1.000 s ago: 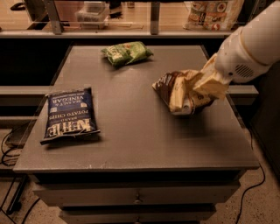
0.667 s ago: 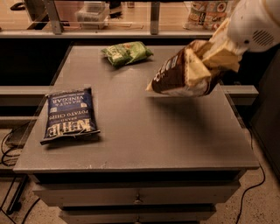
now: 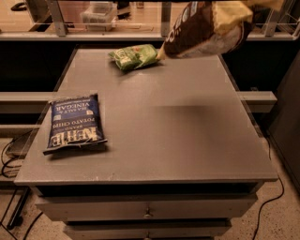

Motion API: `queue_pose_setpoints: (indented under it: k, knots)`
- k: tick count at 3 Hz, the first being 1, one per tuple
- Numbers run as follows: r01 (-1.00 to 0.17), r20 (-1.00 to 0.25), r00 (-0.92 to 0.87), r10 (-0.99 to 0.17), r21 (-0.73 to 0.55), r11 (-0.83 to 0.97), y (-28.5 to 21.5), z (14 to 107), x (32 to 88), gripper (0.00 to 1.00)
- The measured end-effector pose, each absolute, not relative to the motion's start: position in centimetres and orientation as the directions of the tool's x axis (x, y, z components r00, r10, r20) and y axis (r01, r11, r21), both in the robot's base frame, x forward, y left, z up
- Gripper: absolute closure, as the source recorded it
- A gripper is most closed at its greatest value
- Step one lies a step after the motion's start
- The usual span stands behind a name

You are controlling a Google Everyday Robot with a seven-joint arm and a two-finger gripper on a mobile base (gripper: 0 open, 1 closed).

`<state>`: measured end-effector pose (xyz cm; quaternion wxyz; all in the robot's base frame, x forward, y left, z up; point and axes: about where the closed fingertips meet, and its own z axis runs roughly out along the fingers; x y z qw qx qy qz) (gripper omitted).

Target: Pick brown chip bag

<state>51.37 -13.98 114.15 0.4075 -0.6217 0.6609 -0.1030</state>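
Observation:
The brown chip bag (image 3: 206, 30), dark brown and pale yellow, hangs in the air above the far right part of the grey table (image 3: 178, 126), tilted with its lower corner toward the green bag. My gripper (image 3: 260, 3) is at the top edge of the camera view, mostly cut off. It holds the bag by its upper right end.
A dark blue Kettle chips bag (image 3: 75, 124) lies flat at the table's left front. A small green bag (image 3: 134, 56) lies at the far middle. A rail and shelf (image 3: 117, 35) run behind the table, and drawers (image 3: 147, 211) sit under its front edge.
The brown chip bag has gone from hanging low over the table's right side to hanging well above it, lifted up and away with my gripper, which has risen almost out of view.

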Motion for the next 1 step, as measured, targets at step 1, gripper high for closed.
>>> queue_pose_setpoints:
  k: [1]
  knots:
    - [-0.729,-0.412,0.112,-0.904,-0.652,0.207,-13.93,114.88,51.24,1.0]
